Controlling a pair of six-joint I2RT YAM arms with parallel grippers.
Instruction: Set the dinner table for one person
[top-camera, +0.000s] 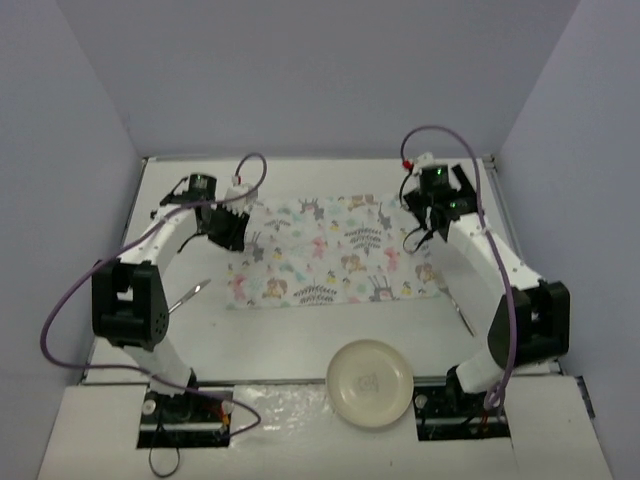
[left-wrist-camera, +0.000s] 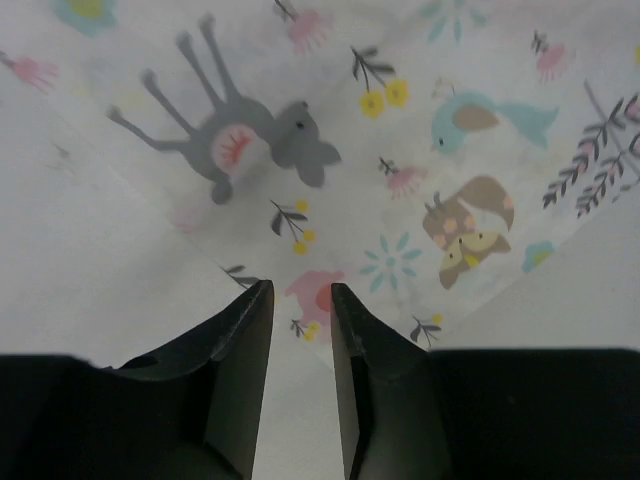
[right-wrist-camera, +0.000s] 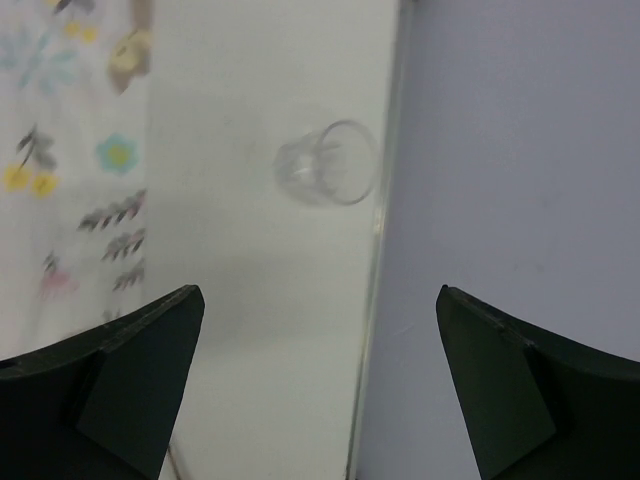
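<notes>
The white dinner table (top-camera: 300, 340) carries a floral cloth placemat (top-camera: 330, 250) laid flat across its middle. My left gripper (top-camera: 232, 232) is at the placemat's left edge. In the left wrist view its jaws (left-wrist-camera: 300, 288) stand a narrow gap apart, low over the placemat's (left-wrist-camera: 400, 150) edge, with nothing clamped. My right gripper (top-camera: 425, 215) is at the placemat's far right end, wide open (right-wrist-camera: 320, 290) and empty above bare table (right-wrist-camera: 250, 250). A clear glass (right-wrist-camera: 328, 163) stands beyond it by the table's edge. A cream plate (top-camera: 370, 383) sits at the near edge.
A silver utensil (top-camera: 188, 296) lies left of the placemat, a second one (top-camera: 462, 312) to its right beside the right arm. Grey walls enclose the table; the right wall (right-wrist-camera: 500, 150) is close to the glass.
</notes>
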